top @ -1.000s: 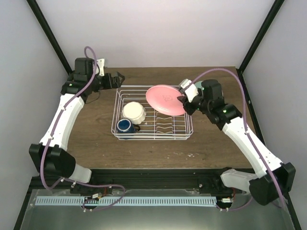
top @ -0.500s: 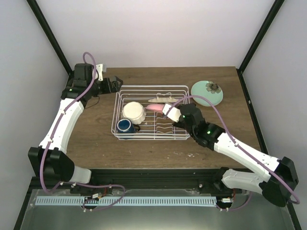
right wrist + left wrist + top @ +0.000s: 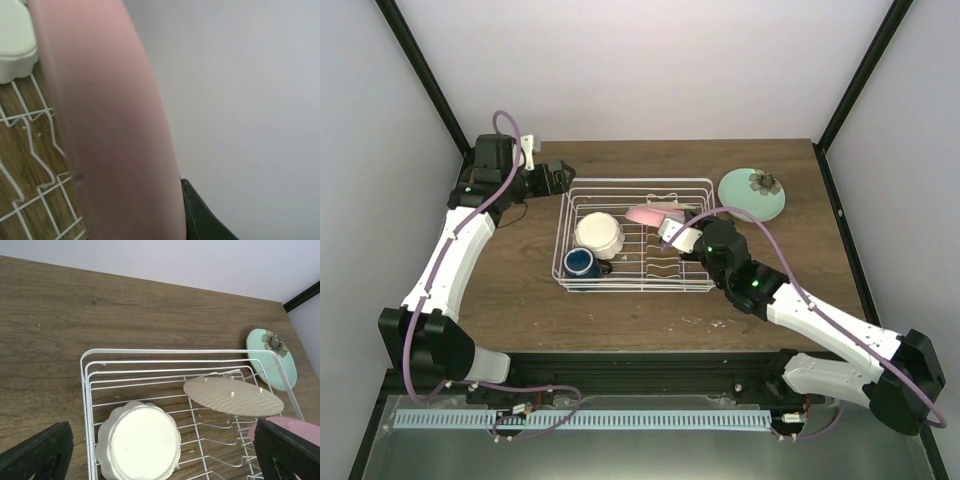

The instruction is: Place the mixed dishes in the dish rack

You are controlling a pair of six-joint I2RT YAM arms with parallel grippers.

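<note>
Wooden table [image 3: 515, 275]; we are noting right gripper [image 3: 672, 228] clamping pink plate [image 3: 650, 214] edge-on, likely for rack [image 3: 563, 225] slots; left gripper [image 3: 558, 175] gaping wide, empty.

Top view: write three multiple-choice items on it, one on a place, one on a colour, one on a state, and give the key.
1. The pale green plate lies:
A) in the dish rack
B) on the table, past the rack's far right corner
C) in a claw

2. The mug in the rack is:
A) red
B) dark blue
C) white

3. The left claw is:
A) open and empty
B) shut on a plate
C) shut on the mug

Key:
1 B, it sits flat on the wood outside the wires.
2 B, it shows dark blue beside the cream bowl.
3 A, its fingers stand apart with nothing between them.
</note>
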